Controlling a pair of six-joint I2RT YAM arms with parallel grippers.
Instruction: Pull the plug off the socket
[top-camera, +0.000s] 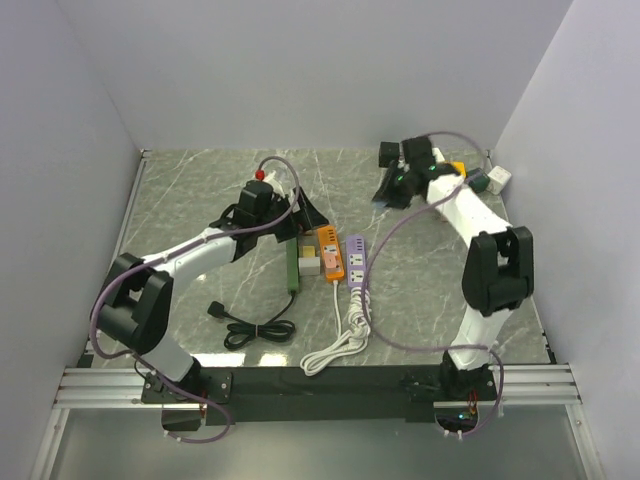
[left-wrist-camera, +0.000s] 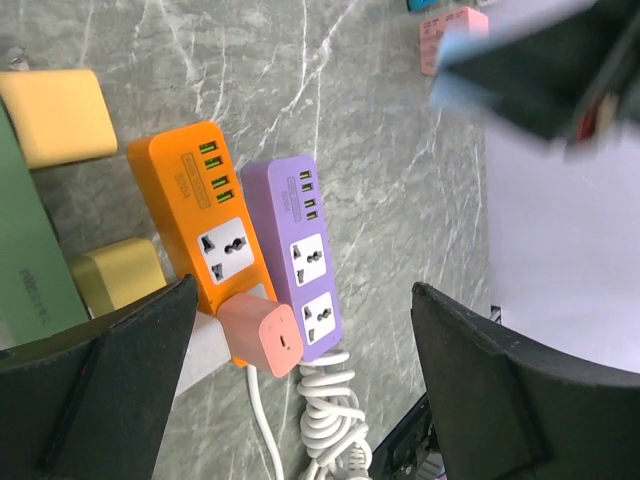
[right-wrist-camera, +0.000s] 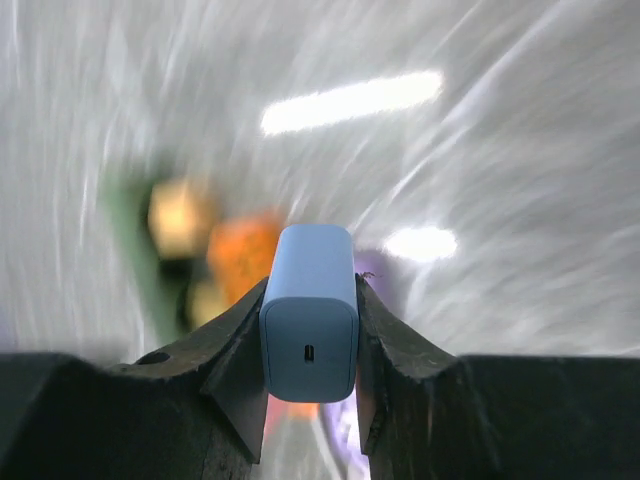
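An orange power strip (top-camera: 328, 252) (left-wrist-camera: 200, 215) lies beside a purple strip (top-camera: 356, 262) (left-wrist-camera: 300, 255). A pink plug (left-wrist-camera: 262, 335) sits in the near socket of the orange strip. Both sockets of the purple strip are bare. My left gripper (top-camera: 300, 222) (left-wrist-camera: 300, 400) is open and empty, hovering above the strips with the pink plug between its fingers' lines. My right gripper (top-camera: 388, 190) (right-wrist-camera: 308, 340) is shut on a light blue plug (right-wrist-camera: 308, 310) and holds it in the air at the back right, away from the strips. The right wrist view's background is blurred.
A green strip (top-camera: 292, 265) (left-wrist-camera: 25, 260) with two yellow plugs (left-wrist-camera: 60, 115) lies left of the orange one. A coiled white cord (top-camera: 340, 340) and a black cable (top-camera: 250, 328) lie near the front. A white adapter (top-camera: 497, 180) and small items sit at the back right.
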